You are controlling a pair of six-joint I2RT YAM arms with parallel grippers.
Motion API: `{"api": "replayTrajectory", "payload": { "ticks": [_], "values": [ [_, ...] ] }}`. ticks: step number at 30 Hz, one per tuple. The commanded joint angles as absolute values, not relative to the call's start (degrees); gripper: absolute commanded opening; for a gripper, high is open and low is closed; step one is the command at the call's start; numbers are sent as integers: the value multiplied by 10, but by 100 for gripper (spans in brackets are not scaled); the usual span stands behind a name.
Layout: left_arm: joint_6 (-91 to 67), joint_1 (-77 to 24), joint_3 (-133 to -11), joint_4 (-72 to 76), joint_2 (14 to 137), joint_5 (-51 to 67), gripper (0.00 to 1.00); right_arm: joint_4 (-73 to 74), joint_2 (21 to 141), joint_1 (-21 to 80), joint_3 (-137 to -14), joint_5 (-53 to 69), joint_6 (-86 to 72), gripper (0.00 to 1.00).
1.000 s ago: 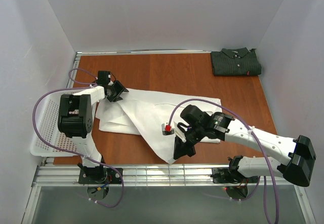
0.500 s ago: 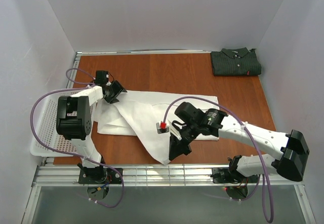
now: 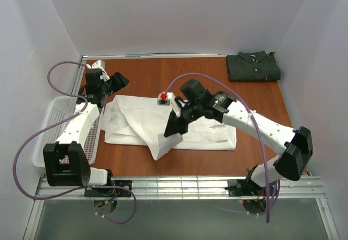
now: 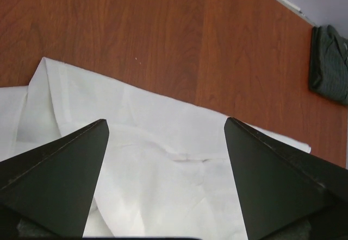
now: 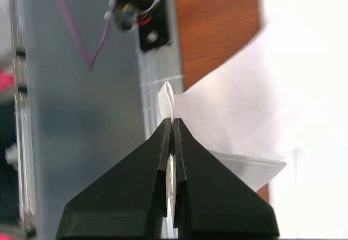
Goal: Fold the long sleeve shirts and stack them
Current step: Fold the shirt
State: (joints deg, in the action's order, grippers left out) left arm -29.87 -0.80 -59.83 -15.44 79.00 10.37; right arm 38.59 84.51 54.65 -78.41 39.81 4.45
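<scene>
White cloth is clamped in the right gripper (image 5: 173,121), a fold of the white shirt (image 3: 130,126) raised over its middle. With fingers apart, the left gripper (image 4: 166,120) hangs above that shirt's far-left corner. Folded, the dark shirt (image 3: 253,66) lies well beyond its far-right corner.

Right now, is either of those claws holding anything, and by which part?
The right gripper pinches an edge of the white shirt. The left gripper is open, holding nothing.
</scene>
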Motion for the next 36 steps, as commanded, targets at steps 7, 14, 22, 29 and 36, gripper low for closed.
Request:
{"api": "replayTrajectory", "payload": {
  "ticks": [7,14,22,29,36],
  "values": [
    [-156,-72,-551,-112,801,174,79,296,839,391,-788,431,-85,1],
    [-163,-155,-652,-128,919,181,73,294,827,467,-762,453,-78,1],
    [-211,-171,-736,-170,1081,230,65,293,812,605,-716,451,-77,1],
    [-256,-186,-765,-155,1146,243,62,267,812,647,-671,437,-90,1],
    [-325,-186,-787,-141,1204,207,61,260,831,703,-664,446,-91,1]
  ]
}}
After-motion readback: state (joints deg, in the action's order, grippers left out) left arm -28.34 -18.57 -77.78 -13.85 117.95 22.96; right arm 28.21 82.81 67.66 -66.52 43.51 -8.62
